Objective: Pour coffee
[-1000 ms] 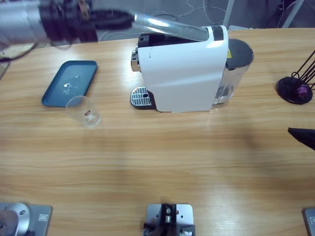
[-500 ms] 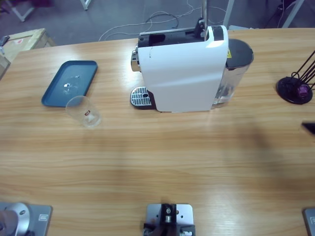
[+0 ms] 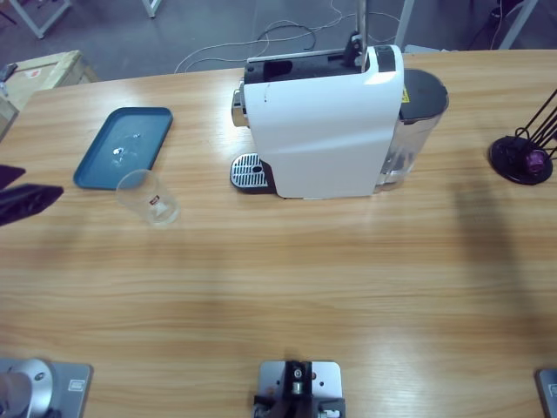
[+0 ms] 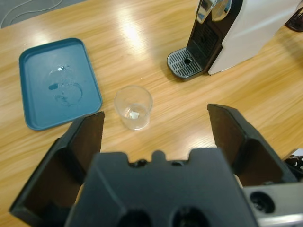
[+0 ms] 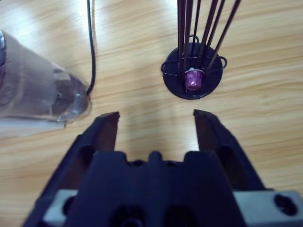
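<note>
Wood table (image 3: 287,287) is mostly bare up front, grey floor behind it. Left gripper (image 4: 156,127) hangs spread wide facing the clear cup (image 4: 133,107) beside the blue tray (image 4: 59,82). Right gripper (image 5: 156,118), also wide, faces the capsule rack (image 5: 192,75). Can't spot any coffee in the cup.

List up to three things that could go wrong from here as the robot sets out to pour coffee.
1. The cup is light and empty on the bare table, ahead of the open left tool; a skewed approach might knock it over.
2. The cup stands beside the tray, away from the machine's drip grate; brewing now would likely spill.
3. The right tool faces the capsule holder and could topple it.
</note>
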